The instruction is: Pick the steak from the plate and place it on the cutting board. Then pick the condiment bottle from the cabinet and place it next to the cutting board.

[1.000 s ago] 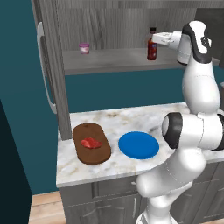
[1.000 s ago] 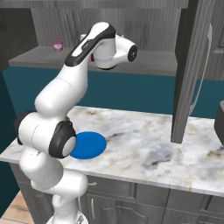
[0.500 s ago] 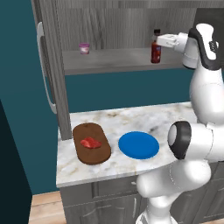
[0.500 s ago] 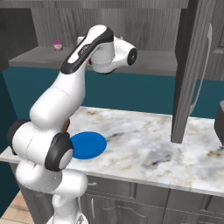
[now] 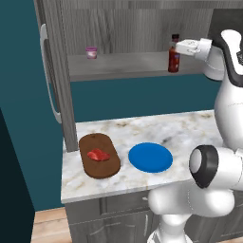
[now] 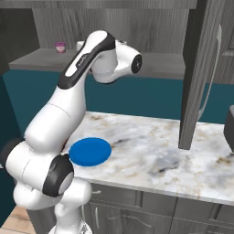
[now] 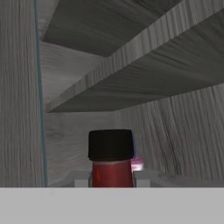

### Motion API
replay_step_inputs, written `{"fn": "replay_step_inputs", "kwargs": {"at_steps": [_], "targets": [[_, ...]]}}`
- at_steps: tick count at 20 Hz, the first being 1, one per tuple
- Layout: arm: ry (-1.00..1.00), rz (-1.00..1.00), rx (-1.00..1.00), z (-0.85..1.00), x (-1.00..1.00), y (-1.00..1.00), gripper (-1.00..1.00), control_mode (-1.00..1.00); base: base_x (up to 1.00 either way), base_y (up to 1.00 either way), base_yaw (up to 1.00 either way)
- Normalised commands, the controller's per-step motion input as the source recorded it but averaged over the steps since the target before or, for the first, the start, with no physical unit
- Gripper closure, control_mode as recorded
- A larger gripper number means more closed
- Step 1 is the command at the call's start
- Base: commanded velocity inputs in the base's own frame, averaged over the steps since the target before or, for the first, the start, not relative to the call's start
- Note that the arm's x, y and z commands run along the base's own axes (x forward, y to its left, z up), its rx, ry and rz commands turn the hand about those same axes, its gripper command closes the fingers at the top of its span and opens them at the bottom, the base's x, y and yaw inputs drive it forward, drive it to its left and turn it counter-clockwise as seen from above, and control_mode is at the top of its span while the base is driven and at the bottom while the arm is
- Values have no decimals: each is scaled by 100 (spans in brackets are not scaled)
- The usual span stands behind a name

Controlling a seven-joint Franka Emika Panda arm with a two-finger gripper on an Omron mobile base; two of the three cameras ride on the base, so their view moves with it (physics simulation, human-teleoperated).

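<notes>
Steak (image 5: 98, 155) lies on cutting board (image 5: 98, 155) at the left end of the marble counter (image 5: 190, 128), w/ the blue plate (image 5: 150, 157) just beside the board to its right. Condiment bottle (image 5: 173, 54) is held upright in the air, being drawn out over the front edge of the cabinet (image 5: 118, 62) shelf, pinched between the gripper (image 5: 177, 48) jaws near its neck; in hand view its black cap & red body (image 7: 111, 157) sit dead centre. Small pink-lidded cup (image 5: 91, 52) sits well apart at the shelf's left end.
</notes>
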Motion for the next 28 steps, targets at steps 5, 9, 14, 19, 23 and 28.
{"fn": "replay_step_inputs", "kwargs": {"at_steps": [5, 9, 14, 19, 23, 28], "targets": [[0, 0, 0, 0, -40, 0, 100, -100, 0, 0, 0], [0, 0, 0, 0, -41, 0, 100, -100, 0, 0, 0], [0, 0, 0, -4, -44, 0, 100, -100, 0, 0, 0], [0, 0, 0, -18, -39, 0, 100, -100, 0, 0, 0], [0, 0, 0, -23, -33, 0, 100, -100, 0, 0, 0], [0, 0, 0, -22, -32, 0, 100, -100, 0, 0, 0]]}}
